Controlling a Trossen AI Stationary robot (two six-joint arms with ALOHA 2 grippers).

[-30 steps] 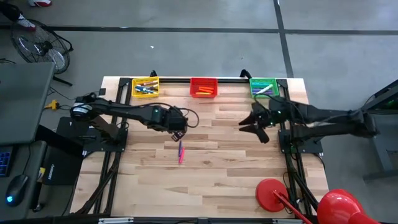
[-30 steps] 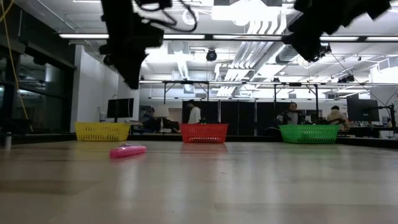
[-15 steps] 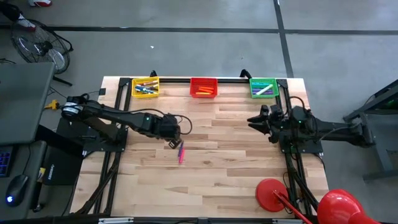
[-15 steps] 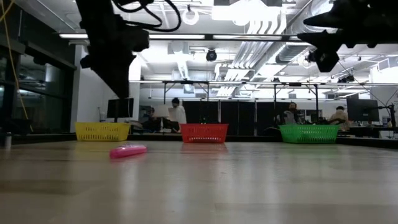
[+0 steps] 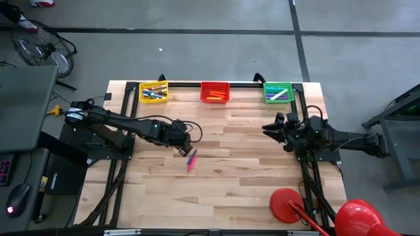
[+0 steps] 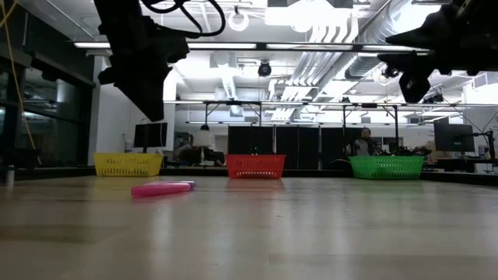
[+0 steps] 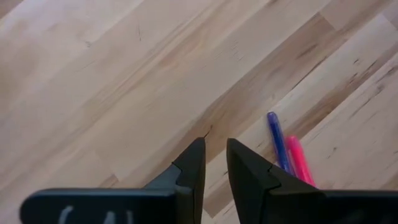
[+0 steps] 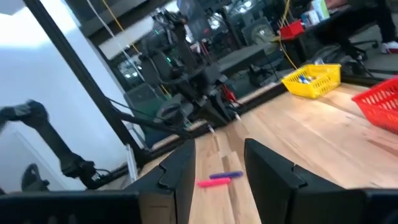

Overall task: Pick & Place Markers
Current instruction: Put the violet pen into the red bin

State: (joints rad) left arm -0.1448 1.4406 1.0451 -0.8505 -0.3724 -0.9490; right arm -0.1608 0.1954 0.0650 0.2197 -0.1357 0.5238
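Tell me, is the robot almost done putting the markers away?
Nearly. Markers already lie in the yellow basket, red basket and green basket. Neither hand holds anything. The left hand hovers beside the last two on the table, a pink marker and a blue marker. The right hand waits.

overhead and table-level views share the pink marker [image 5: 191, 161].

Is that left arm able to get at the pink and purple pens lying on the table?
Probably yes. The left gripper hovers right beside the pink marker and purple marker, jaws slightly apart and empty, with only bare table around them.
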